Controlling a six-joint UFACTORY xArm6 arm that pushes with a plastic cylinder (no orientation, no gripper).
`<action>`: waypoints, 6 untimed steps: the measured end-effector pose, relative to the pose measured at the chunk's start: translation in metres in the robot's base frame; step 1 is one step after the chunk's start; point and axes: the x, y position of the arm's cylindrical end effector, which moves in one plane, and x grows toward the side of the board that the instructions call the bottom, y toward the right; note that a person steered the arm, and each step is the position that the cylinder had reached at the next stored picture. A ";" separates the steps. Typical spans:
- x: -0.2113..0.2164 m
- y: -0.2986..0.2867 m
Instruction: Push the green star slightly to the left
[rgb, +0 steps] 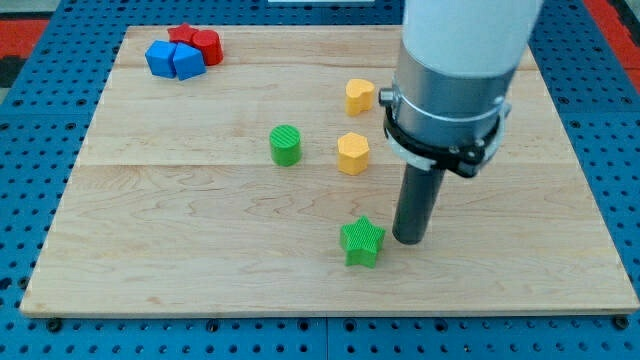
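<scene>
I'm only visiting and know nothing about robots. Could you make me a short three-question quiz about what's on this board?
1. True or false: my tip is at the view's right of the green star.
2. How many yellow blocks are there?
3. Which lies nearest the green star: A the green cylinder, B the blue blocks, C the red blocks?

Key: 1 true; 2 two; 3 A.

A: How many blocks on the bench (150, 250)?
B: Two green: a star (361, 243) and a cylinder (285, 145). Two yellow (353, 153) (360, 96), two blue (172, 60), two red (200, 44).
A: Eight, then.
</scene>
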 end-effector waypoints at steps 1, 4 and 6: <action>0.001 -0.038; -0.116 0.108; -0.171 0.081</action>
